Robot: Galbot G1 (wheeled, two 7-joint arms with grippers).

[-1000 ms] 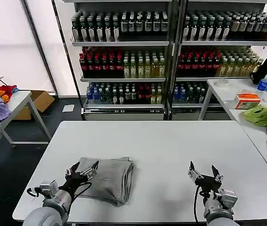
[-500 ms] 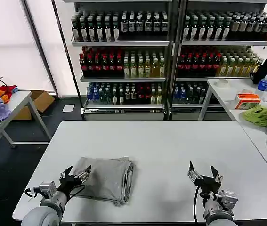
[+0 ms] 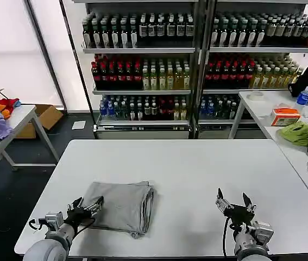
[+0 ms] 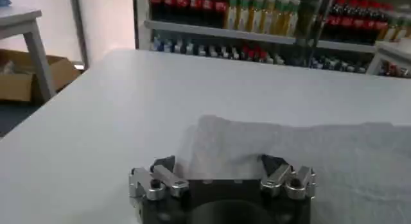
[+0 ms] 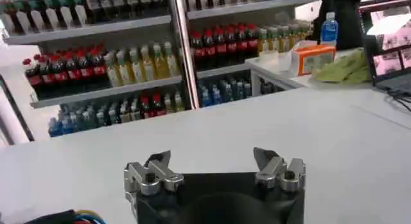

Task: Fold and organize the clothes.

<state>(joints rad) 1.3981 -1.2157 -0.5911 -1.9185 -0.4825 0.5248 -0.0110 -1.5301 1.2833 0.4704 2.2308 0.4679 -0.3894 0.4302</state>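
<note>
Folded light grey shirt point(image 3: 121, 206) lying flat as a compact bundle on the near-left part of the white surface point(image 3: 197, 168), apparently already folded. Left tool point(image 3: 86, 210), fingers spread and empty, sits at the shirt's near-left edge, seemingly about to grip it. Right tool point(image 3: 233, 202), likewise spread and empty, waits well apart at the near right, probably parked.
</note>
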